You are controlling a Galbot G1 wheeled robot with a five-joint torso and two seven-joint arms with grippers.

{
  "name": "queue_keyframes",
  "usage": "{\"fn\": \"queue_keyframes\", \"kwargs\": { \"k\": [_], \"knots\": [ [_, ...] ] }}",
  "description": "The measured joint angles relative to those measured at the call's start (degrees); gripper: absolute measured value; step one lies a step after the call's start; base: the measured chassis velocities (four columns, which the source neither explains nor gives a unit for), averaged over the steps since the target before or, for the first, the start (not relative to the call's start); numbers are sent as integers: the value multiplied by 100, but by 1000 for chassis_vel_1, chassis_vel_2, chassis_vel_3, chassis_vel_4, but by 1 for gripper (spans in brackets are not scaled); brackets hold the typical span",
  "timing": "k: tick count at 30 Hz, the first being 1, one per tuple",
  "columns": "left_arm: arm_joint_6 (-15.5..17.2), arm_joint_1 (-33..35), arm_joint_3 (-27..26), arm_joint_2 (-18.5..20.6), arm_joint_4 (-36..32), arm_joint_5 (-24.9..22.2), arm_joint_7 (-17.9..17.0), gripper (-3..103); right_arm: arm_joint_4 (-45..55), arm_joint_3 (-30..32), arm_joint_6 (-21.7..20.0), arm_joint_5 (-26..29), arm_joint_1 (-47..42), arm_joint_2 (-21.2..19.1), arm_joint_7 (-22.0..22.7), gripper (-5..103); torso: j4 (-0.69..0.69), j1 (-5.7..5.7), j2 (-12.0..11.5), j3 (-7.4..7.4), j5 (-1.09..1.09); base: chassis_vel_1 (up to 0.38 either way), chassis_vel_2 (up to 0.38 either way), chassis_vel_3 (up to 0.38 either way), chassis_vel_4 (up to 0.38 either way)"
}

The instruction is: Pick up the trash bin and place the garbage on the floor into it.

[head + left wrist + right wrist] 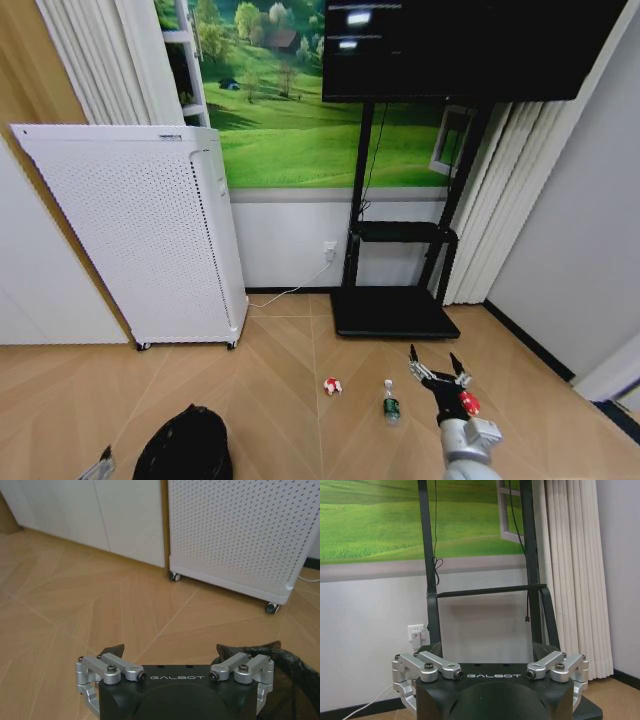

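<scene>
Open parquet floor runs from the white perforated appliance on the left to the TV stand at centre-right; the stand's flat black base lies on the floor against the wall, with curtains and a grey wall closing off the right side. A white cable trails from a wall socket down along the skirting between the appliance and the stand.

The trash bin stands on the floor at the lower left, lined with a black bag — its contents cannot be made out. In the left wrist view the bag's rim sits just beside the left gripper, whose fingers are spread apart with nothing between them, low over bare floor and facing the appliance's castors.

The garbage lies in the open strip in front of the stand base: a red-and-white wad, and near it to the right a small clear bottle with a green label. A small red piece shows against the right arm.

The right gripper hovers just right of the bottle — fingers spread, empty, pointed toward the stand.
</scene>
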Motion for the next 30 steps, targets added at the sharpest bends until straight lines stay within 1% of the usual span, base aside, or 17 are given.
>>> {"fn": "queue_keyframes", "kwargs": {
  "k": [1,5,7,9,10,15,19,23,30],
  "knots": [
    [-27,-9,36,-8,135,-136,0,100,-33,-12,-4,22,45,-33,3,100,0,1,1,1,-2,0,0,0,0],
    [-46,-166,248,9,396,-276,34,100,-59,-52,-6,32,58,-58,4,100,-3,1,3,3,-2,0,0,0,0],
    [54,-271,469,23,504,-358,31,100,-52,-77,-6,31,34,-58,5,100,-3,2,5,4,-3,0,0,0,0],
    [118,-371,695,20,594,-358,13,100,-19,-80,-6,29,5,-56,5,100,-2,2,6,5,-2,0,0,0,0],
    [118,-371,695,20,594,-358,13,100,-19,-80,-6,29,5,-56,5,100,-2,2,6,5,-2,0,0,0,0],
    [237,-669,1044,23,907,-236,-100,100,16,-61,-17,46,-10,-100,9,100,-2,3,9,7,-3,0,0,0,0],
    [254,-715,1134,26,983,-205,-121,100,21,-34,-37,73,6,-122,19,100,-1,3,10,8,-1,0,0,0,0],
    [262,-889,1228,50,1313,-233,-150,100,21,-11,-45,124,-25,-137,25,100,-1,4,11,9,-1,0,0,0,0],
    [278,-1123,1361,60,1676,-376,-188,100,84,-8,-68,132,-116,-138,25,100,-1,4,13,10,-2,0,0,0,0]
  ]
}}
